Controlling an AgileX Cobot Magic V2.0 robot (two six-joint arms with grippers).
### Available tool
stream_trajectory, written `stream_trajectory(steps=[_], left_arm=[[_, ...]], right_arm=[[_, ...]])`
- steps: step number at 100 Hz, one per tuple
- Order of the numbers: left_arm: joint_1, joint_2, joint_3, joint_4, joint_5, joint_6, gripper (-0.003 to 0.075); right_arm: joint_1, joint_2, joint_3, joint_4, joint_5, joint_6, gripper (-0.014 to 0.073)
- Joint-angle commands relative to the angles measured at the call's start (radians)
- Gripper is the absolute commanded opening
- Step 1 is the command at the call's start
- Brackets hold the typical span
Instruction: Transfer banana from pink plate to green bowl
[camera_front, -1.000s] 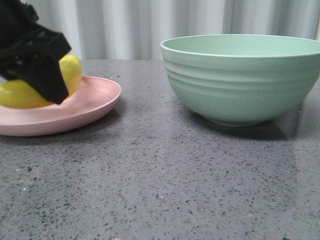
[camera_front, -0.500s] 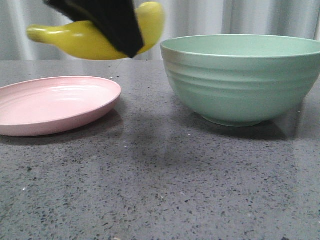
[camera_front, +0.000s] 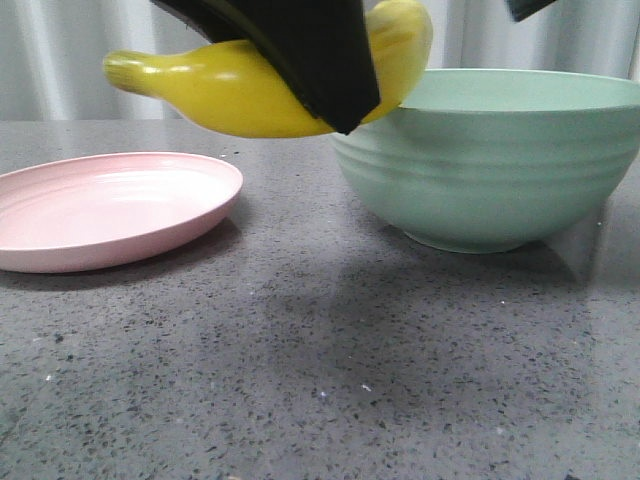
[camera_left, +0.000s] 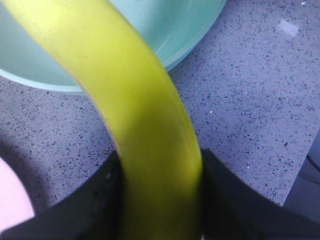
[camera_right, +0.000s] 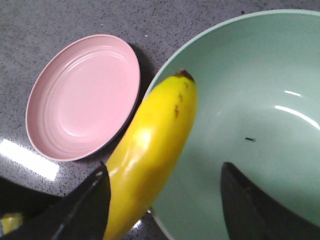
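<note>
The left tool (camera_left: 160, 200) is gripping the banana (camera_front: 250, 85) mid-length, carrying it over the green bowl (camera_front: 490, 170) rim (right tool (camera_right: 165, 205) spread, moving in toward the banana's free end); releasing now is risking a bounce onto the bench (camera_front: 320, 380).

Banana (camera_left: 145, 125) between black fingers (camera_left: 107, 200), above bowl rim (camera_left: 190, 47)

— What carried everything?
— A dark grey speckled counter (camera_front: 300, 360), stone-like, with a slight sheen.
— And what sat on it?
— A pink plate (camera_front: 110, 215) at the left and a green bowl (camera_front: 490, 170) at the right, apart, with bare counter between them. Each threw a shadow onto it.
</note>
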Motion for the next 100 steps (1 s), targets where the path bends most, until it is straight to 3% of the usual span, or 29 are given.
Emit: stream_trajectory(steps=[1, 49, 56, 77, 100], left_arm=[[-0.009, -0.042, -0.038, -0.016, -0.051, -0.006, -0.0020], [-0.009, -0.042, -0.038, -0.016, -0.057, -0.006, -0.0020], [-0.009, -0.042, -0.038, -0.019, -0.065, -0.006, -0.0020], [-0.009, -0.042, -0.038, -0.019, -0.074, -0.006, -0.0015], [-0.009, -0.051, -0.038, -0.019, -0.023, -0.006, 0.0102]], right_arm=[[0.002, 0.030, -0.057, 0.041, -0.064, -0.011, 0.0402], [0.002, 0.164, -0.106, 0.132, -0.058, -0.011, 0.0384], [0.002, 0.164, -0.106, 0.132, -0.056, -0.011, 0.0310], [0.002, 0.164, -0.106, 0.132, -0.051, -0.011, -0.0073], [0.002, 0.164, -0.106, 0.161, -0.032, -0.011, -0.0071]])
